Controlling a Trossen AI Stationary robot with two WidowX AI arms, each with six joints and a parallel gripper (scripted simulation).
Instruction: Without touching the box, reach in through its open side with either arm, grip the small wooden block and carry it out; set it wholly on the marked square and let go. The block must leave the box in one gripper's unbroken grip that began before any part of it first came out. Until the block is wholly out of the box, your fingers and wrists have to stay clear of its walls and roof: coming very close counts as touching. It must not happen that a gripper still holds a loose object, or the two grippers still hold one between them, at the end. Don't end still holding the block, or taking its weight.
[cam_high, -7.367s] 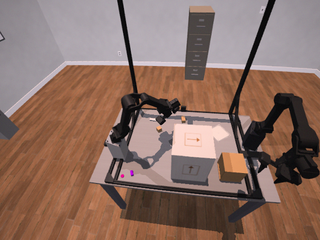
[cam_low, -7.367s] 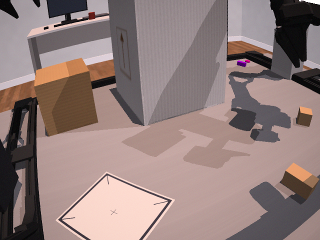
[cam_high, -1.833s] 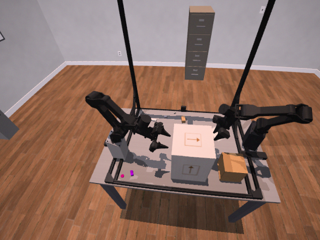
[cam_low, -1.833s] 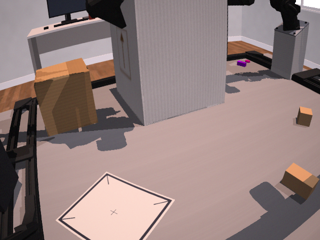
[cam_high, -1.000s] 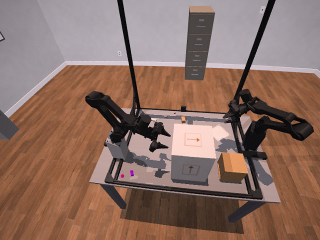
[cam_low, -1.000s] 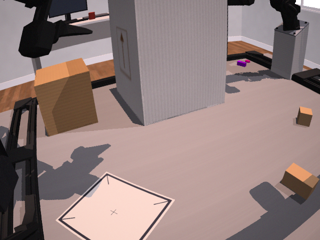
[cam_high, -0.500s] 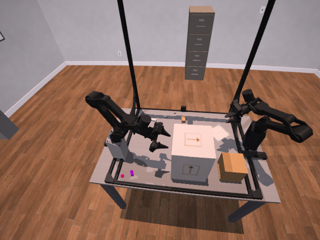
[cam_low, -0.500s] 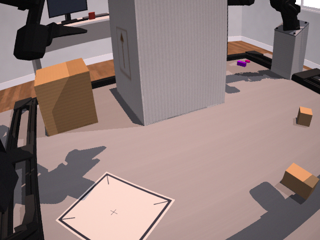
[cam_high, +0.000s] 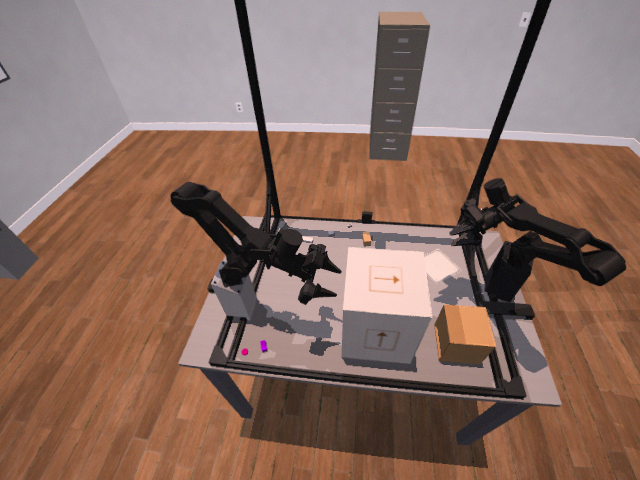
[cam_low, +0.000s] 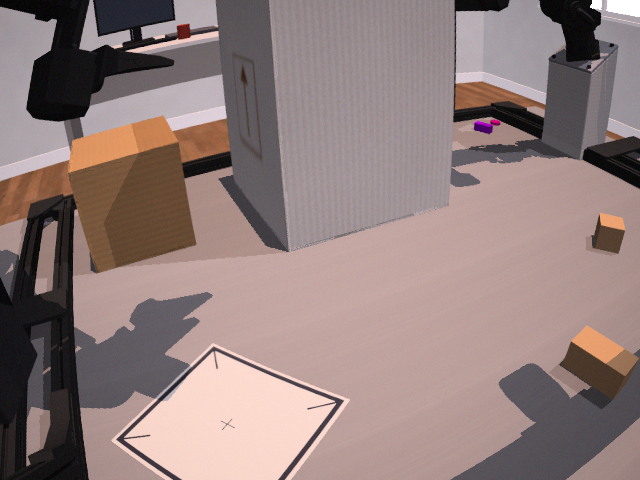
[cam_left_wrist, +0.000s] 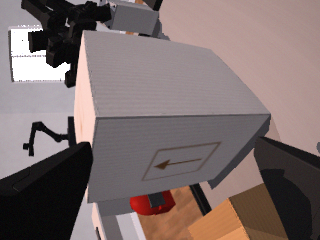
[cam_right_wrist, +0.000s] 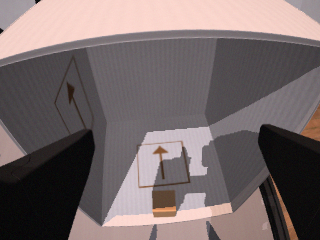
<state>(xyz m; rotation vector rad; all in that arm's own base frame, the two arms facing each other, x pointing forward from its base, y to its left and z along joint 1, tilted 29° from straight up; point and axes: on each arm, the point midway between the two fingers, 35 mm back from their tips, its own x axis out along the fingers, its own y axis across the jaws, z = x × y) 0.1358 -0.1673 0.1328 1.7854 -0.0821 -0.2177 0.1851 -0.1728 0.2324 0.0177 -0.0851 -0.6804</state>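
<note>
right gripper (cam_high: 338, 283) (cam_right_wrist: 175, 130) spread, empty, facing white box (cam_high: 386, 304) (cam_low: 361, 124) (cam_left_wrist: 165, 80) (cam_right_wrist: 155, 85); small wooden block (cam_right_wrist: 164, 200) inside, near the open edge. left gripper (cam_high: 453, 237) (cam_low: 155, 62) (cam_left_wrist: 172, 142) also wide, empty.

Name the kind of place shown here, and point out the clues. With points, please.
Probably a robotics work area in an office-like room: two robot arms on a framed table (cam_high: 193, 356), a filing cabinet (cam_high: 397, 93) behind it, and a monitor (cam_low: 135, 15) on a desk (cam_low: 155, 72).
</note>
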